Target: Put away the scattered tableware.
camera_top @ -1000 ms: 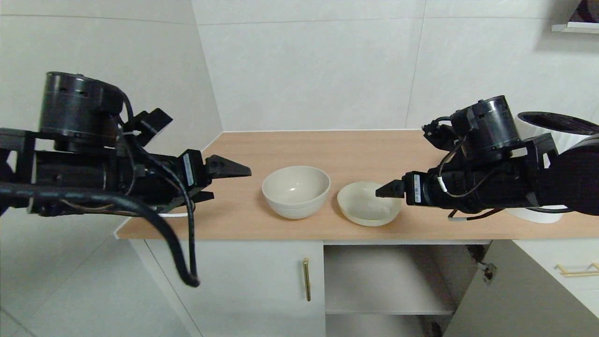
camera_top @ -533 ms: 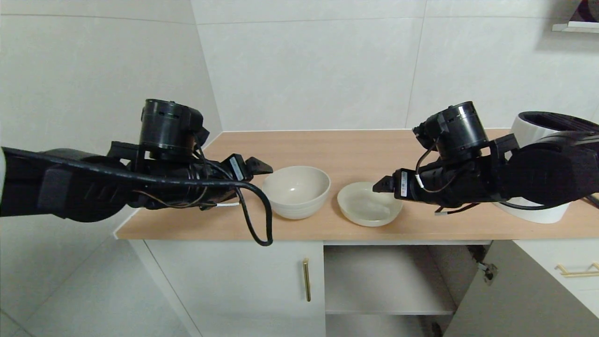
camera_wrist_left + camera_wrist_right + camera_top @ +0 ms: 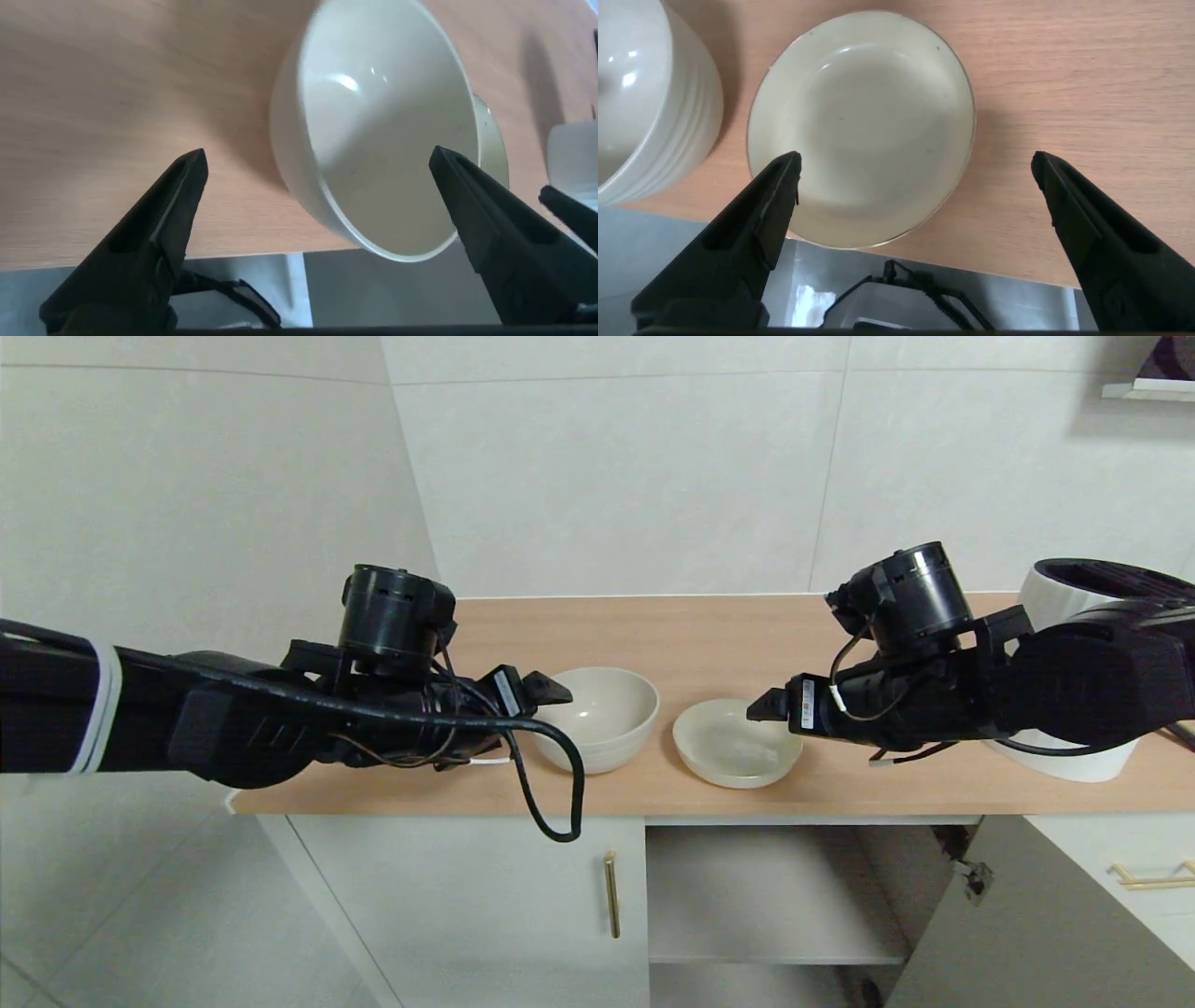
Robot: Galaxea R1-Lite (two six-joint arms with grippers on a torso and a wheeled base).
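Observation:
Two pieces of tableware sit near the front edge of the wooden counter [image 3: 719,635]. The deep cream bowl [image 3: 602,714] is on the left and the shallow cream dish [image 3: 733,747] on the right. My left gripper [image 3: 551,694] is at the deep bowl's left rim. In the left wrist view it is open [image 3: 318,161], with the bowl [image 3: 383,140] between and beyond its fingers. My right gripper [image 3: 761,709] hovers over the dish's right side. It is open [image 3: 915,163] above the dish [image 3: 864,126], and nothing is held. The deep bowl [image 3: 645,93] sits beside the dish.
A white appliance with a black top [image 3: 1050,586] stands at the counter's right end, behind my right arm. Below the counter are an open cupboard with a shelf [image 3: 766,952], a closed door with a gold handle [image 3: 611,893], and a door swung open [image 3: 1027,933]. Tiled walls meet at the far left corner.
My left arm has moved right and forward, bringing its gripper up to the deep bowl. My right gripper has shifted slightly over the dish.

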